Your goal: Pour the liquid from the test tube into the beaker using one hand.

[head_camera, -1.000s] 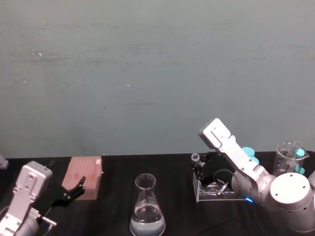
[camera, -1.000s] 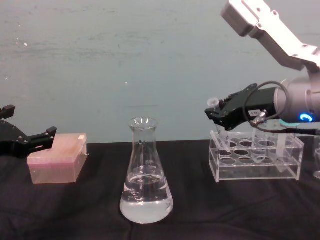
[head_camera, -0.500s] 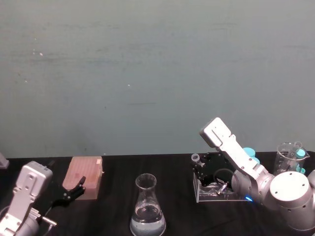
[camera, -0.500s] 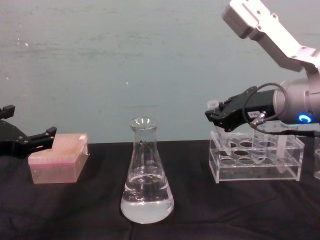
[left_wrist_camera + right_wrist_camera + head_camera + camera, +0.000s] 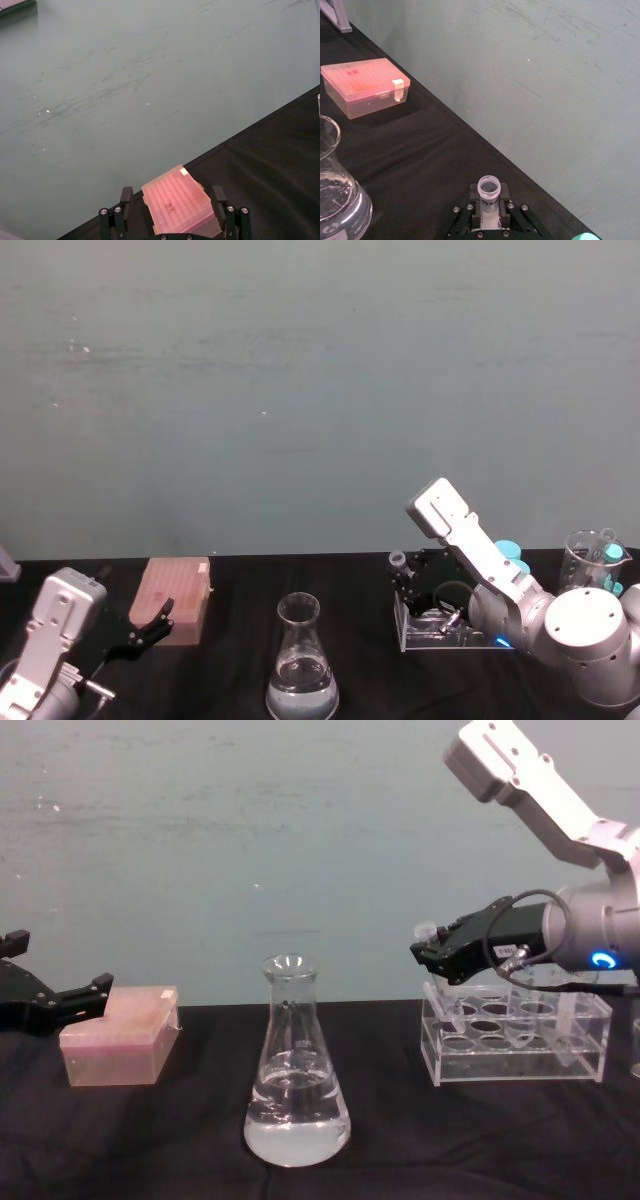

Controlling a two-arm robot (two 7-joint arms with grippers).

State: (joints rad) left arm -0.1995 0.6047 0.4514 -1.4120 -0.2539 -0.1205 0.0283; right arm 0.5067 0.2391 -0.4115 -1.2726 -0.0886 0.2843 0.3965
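The left pincer (image 5: 60, 995) hangs spread by one pink box (image 5: 118, 1043). One beaker (image 5: 296, 1065) stands mid-worktop, to the left of the right pincer (image 5: 428, 952), which is nearer it and pinches one test tube (image 5: 433, 970), long axis nearly upright, above one clear rack (image 5: 515, 1038).

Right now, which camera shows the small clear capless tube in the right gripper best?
The right wrist view: the small clear capless tube stands clamped upright, open rim visible. The chest view shows it side-on above the clear acrylic rack; the head view shows it small.
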